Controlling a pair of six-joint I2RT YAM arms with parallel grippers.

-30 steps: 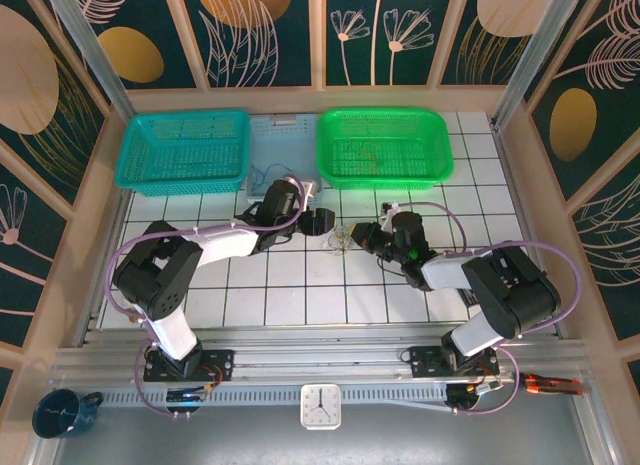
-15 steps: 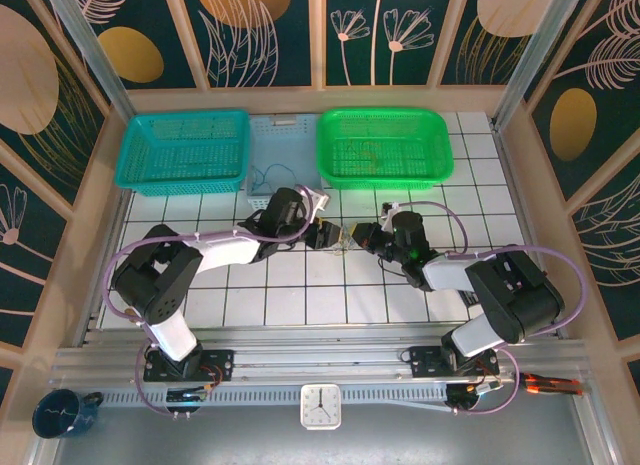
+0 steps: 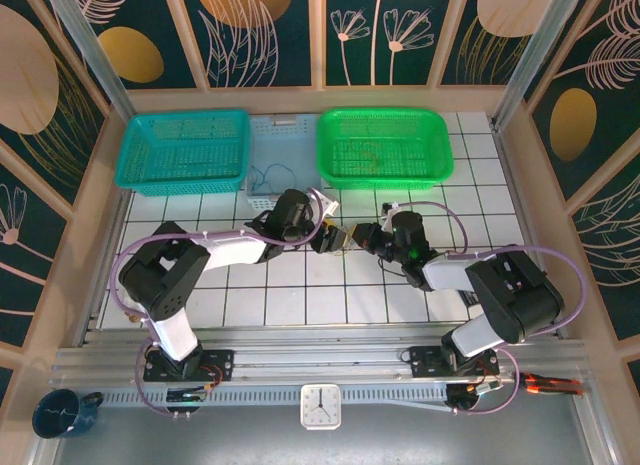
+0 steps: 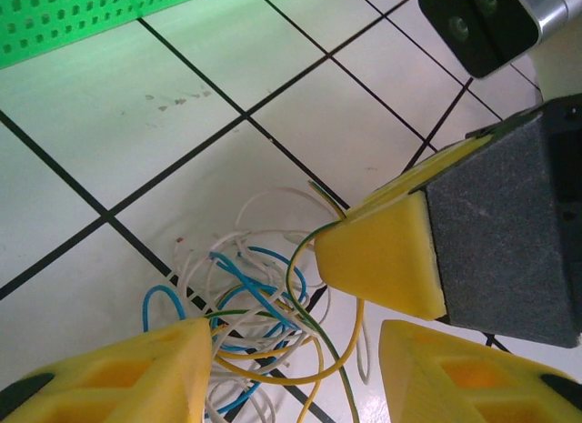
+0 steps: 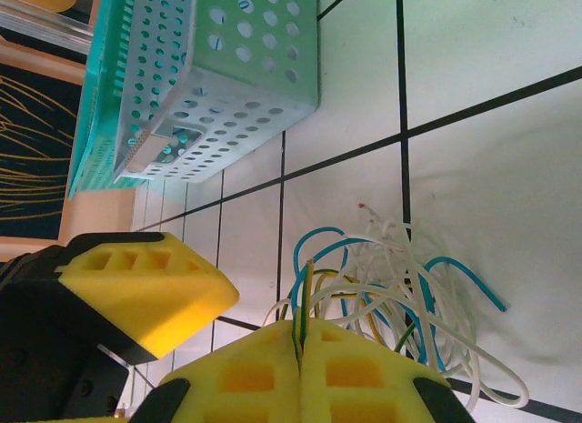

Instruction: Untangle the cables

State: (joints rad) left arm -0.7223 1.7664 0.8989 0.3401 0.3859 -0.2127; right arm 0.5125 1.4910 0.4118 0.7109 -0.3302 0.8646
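Showed the pulling-apart step: pinched one green-yellow strand point(image 5: 307, 291) between the pressed-together jaws of the right gripper point(image 5: 300, 355), straddled the cables point(image 4: 241, 296) with the spread jaws of the left gripper point(image 4: 291, 359), and likely called next for gripping another strand and drawing apart.

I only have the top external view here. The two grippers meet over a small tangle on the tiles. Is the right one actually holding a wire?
Observer: Yes. In the right wrist view the right gripper is shut on one yellow-green wire, pinched at its tip.
Operator: And the left one?
Observer: The left gripper is open, its jaws either side of the tangle, not closed on it.
Operator: What colours are in there?
Observer: Blue strands, white strands and the yellow-green one, looped together on the tile.
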